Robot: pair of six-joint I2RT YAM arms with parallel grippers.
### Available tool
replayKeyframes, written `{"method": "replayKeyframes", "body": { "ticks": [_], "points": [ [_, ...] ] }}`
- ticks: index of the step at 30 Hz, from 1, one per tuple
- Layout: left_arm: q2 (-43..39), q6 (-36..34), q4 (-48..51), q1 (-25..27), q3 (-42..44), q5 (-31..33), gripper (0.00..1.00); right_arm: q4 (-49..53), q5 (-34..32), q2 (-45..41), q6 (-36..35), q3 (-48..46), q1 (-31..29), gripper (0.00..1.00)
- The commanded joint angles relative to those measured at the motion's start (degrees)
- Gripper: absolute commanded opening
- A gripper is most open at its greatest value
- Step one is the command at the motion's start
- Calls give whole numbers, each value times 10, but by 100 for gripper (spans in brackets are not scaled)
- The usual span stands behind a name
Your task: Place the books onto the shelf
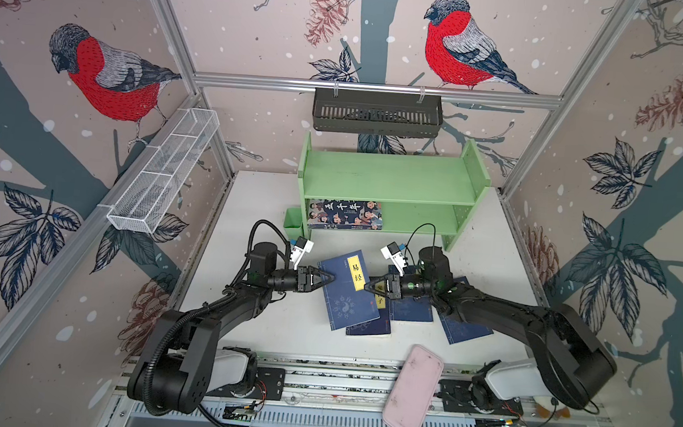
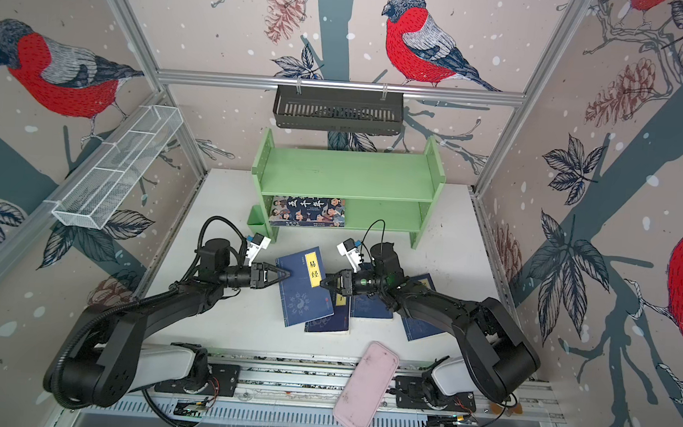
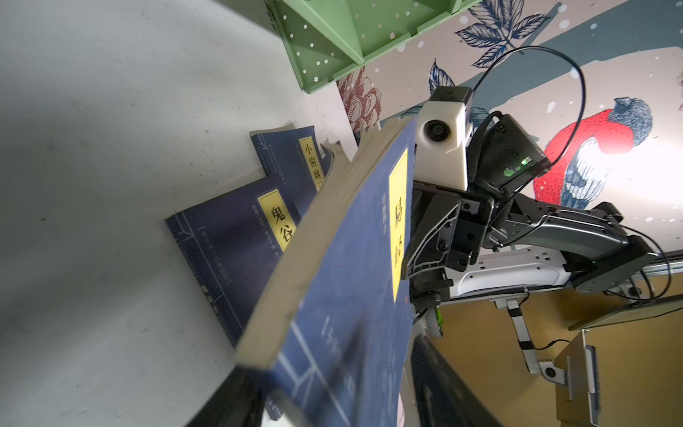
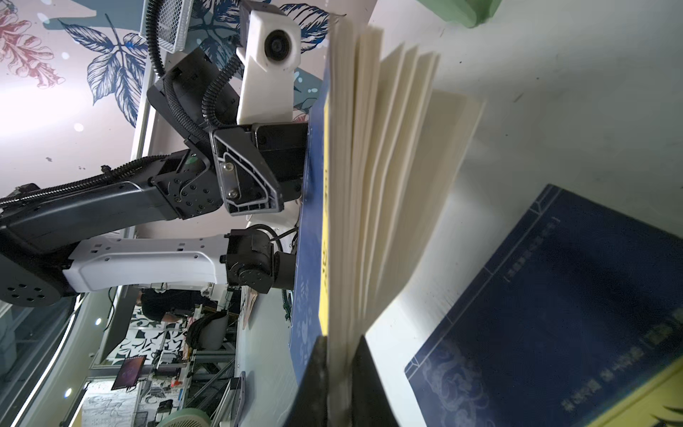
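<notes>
The right pincer (image 1: pixel 369 288) is clamped on the page edge of one navy book (image 1: pixel 343 296), holding that side up while loose pages fan open. The book's long axis runs from the shelf (image 1: pixel 392 177) toward the front of the tabletop (image 1: pixel 264 329), with the yellow-label end nearest the shelf. The left pincer (image 1: pixel 328 279) straddles the opposite edge; I cannot tell if it grips. Three more navy books (image 1: pixel 464 328) lie flat. The cartoon-cover book (image 1: pixel 346 214) sits on the shelf's lower tier.

Bright even light, fisheye edges, wrist close-ups seemingly blurred
</notes>
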State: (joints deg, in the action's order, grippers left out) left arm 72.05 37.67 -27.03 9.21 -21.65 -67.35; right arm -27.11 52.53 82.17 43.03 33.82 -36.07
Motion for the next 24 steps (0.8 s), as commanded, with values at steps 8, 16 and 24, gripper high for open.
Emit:
{"method": "replayKeyframes", "body": {
  "ticks": [8, 16, 24],
  "points": [
    [-14, 31, -30, 2, -13, -24, 0, 16, 16, 17, -37, 34, -12, 15],
    [-32, 41, -54, 3, -39, -68, 0, 49, -58, -49, -44, 12, 15, 53],
    [-49, 61, -82, 4, -103, -101, 0, 79, -123, -208, -44, -18, 57, 71]
  ]
}}
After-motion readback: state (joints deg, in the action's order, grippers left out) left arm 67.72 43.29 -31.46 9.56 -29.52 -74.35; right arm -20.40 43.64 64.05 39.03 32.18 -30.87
